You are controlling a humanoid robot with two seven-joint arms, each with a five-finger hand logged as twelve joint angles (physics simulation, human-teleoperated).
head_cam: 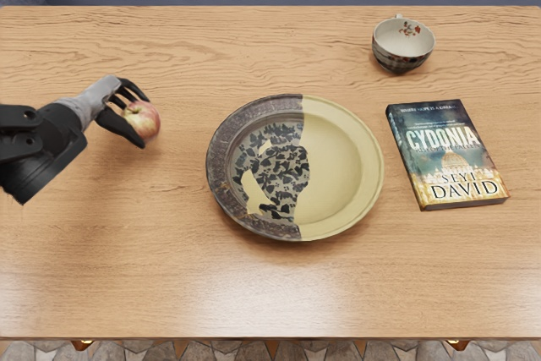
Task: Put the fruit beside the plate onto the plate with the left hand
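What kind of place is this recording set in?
Probably a simulated home dining table: a wooden table with a plate, a teacup and a paperback; the left hand grips an apple.

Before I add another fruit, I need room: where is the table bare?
Free: the wide front strip of table below plate and book; the back-left stretch between left hand and cup. Tight: between plate and book, and around the held apple.

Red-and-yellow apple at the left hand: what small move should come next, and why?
Probably lift the red-and-yellow apple a little, then carry it right toward the round grey-and-cream plate. The left hand has its dark fingers curled around the apple, which is left of the plate and apart from it.
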